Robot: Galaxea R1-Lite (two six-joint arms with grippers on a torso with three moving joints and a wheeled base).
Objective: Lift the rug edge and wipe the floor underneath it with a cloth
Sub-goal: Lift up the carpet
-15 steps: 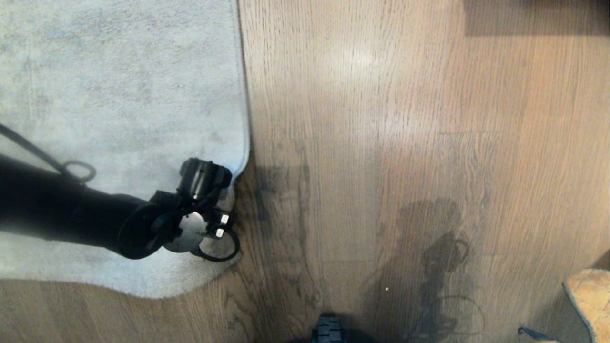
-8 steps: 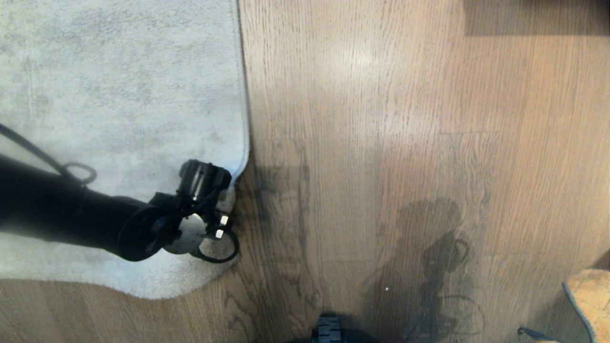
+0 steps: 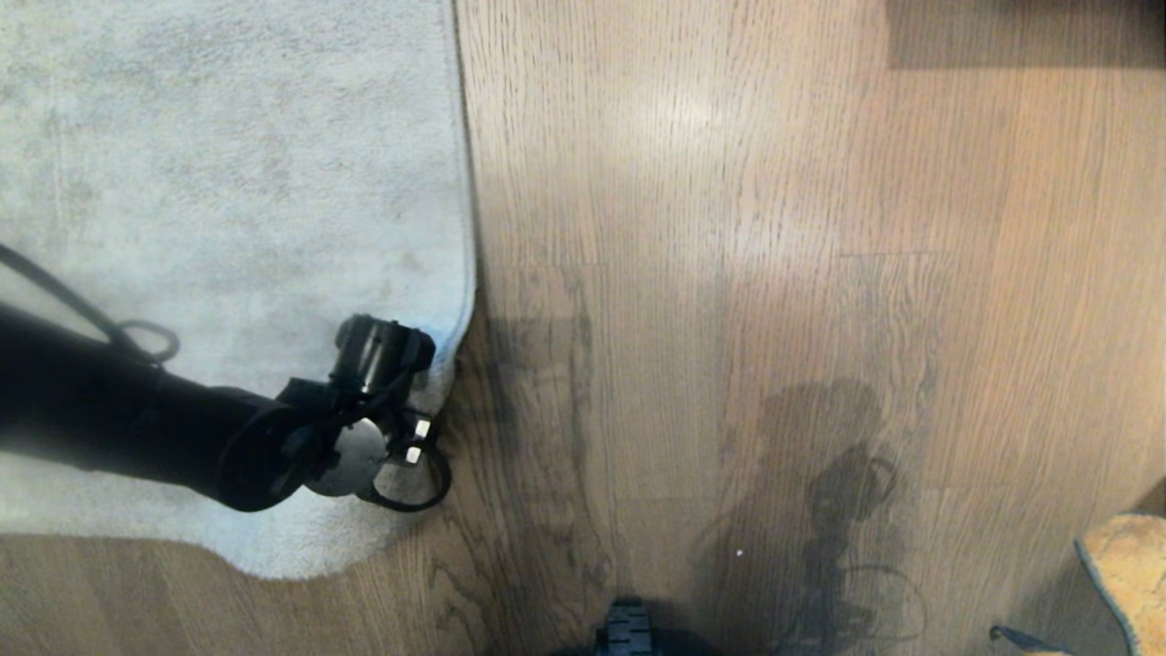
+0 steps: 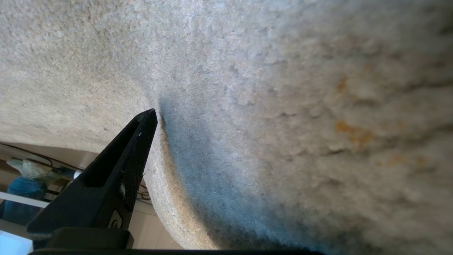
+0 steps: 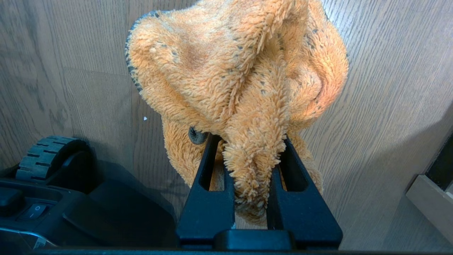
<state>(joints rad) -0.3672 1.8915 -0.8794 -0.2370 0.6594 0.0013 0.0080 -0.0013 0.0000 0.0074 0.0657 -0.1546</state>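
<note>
The left arm, a thick black tube trailing a looped black cable, reaches in from the left edge of the head view and lies low across the near part of the large pale grey short-pile rug (image 3: 228, 182). Its wrist bends down toward the rug's near right corner, so the left hand (image 3: 428, 401) is mostly hidden beneath the wrist housing. In the left wrist view one black wedge-shaped finger (image 4: 116, 177) shows, its tip pressed against the rug pile where the surface curves and casts a dark shade; the other finger is hidden beneath the rug. The left hand stands wide and grips nothing that can be seen.

The rug edge (image 3: 469, 228) runs straight from far to near along the rug's right side, then rounds off at the corner just beside the left hand. In the head view it looks bent and raised at that corner. The floor (image 3: 729, 273), brown wood-grain planks with dark grain streaks, fills the scene to the right of the rug and is shaded by the robot near the bottom.

The right hand (image 5: 253, 166) is pinched narrow on a fold of the small fuzzy orange-yellow cloth (image 5: 233, 74), which bunches up beyond the fingertips above the planks. In the head view the cloth shows only at the near right corner, well apart from the rug. A black ridged wheel (image 5: 46, 156) of the robot's base sits beside it.
</note>
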